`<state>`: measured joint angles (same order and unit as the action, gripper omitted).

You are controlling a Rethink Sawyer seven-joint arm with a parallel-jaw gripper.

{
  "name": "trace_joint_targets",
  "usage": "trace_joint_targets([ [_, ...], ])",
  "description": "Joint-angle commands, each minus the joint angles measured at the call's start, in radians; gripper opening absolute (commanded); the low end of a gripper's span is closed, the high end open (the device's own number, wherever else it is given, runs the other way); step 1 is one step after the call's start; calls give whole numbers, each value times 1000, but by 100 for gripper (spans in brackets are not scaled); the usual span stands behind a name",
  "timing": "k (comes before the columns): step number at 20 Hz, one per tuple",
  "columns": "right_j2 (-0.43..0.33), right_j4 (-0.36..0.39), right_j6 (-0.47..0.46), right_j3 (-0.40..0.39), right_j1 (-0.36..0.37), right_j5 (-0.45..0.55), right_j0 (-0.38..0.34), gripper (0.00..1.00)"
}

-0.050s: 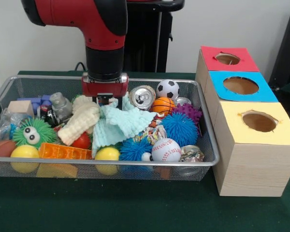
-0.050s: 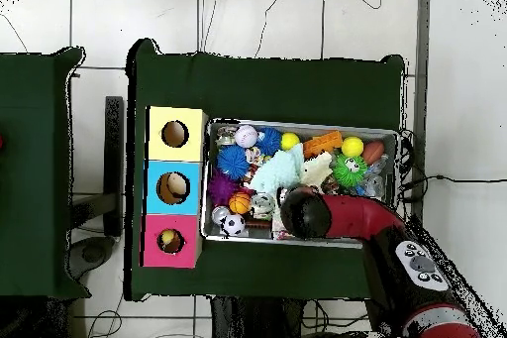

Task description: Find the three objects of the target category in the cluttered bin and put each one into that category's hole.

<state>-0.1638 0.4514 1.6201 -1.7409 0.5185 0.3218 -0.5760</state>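
While the baseball (image 1: 166, 149) sits by the near wall of the bin (image 1: 111, 166), the pale blue cloth (image 1: 118, 124) lies in the middle, at 11 o'clock from it. I think the cloth is the thing to grab. It looks soft, light and floppy, so pinch a raised fold. At its 12 o'clock edge the claw (image 1: 106, 100) maybe touches it. I cannot tell if the claw is open or closed.

You get bright, even room light in both views, with no harsh glare. From the front, a soft shadow lies on the table (image 1: 135, 208) under the wire bin (image 1: 208, 162), and the crushed can (image 1: 142, 96) catches small highlights. Focus is slightly soft throughout.
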Motion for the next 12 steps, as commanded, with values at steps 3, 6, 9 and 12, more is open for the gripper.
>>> trace_joint_targets([
  [3,-34,123,-190,-5,54,143,-166,100],
  [6,-56,144,-199,-13,58,143,-203,100],
  [9,-76,156,-214,-15,68,164,-228,100],
  [12,-94,157,-233,-13,84,203,-247,100],
])
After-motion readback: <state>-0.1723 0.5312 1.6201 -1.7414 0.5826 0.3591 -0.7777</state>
